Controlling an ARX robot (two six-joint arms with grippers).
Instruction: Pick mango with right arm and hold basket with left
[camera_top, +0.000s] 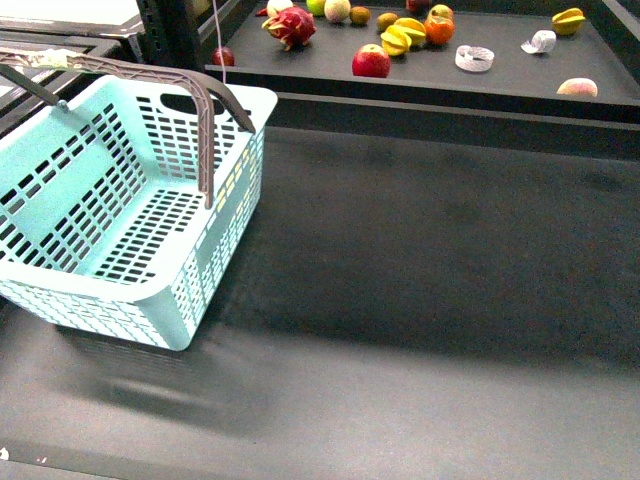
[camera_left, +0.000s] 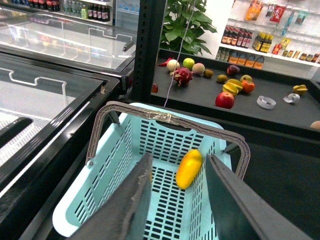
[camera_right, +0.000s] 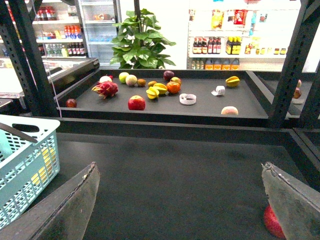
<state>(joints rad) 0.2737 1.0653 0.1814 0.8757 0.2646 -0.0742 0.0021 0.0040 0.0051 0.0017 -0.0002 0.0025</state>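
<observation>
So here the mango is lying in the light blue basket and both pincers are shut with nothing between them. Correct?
Not quite. The mango does lie in the light blue basket, as the left wrist view shows, but both pincers are open, not shut: left pincer partly, right pincer wide, each wrist view showing fingers holding nothing.
</observation>
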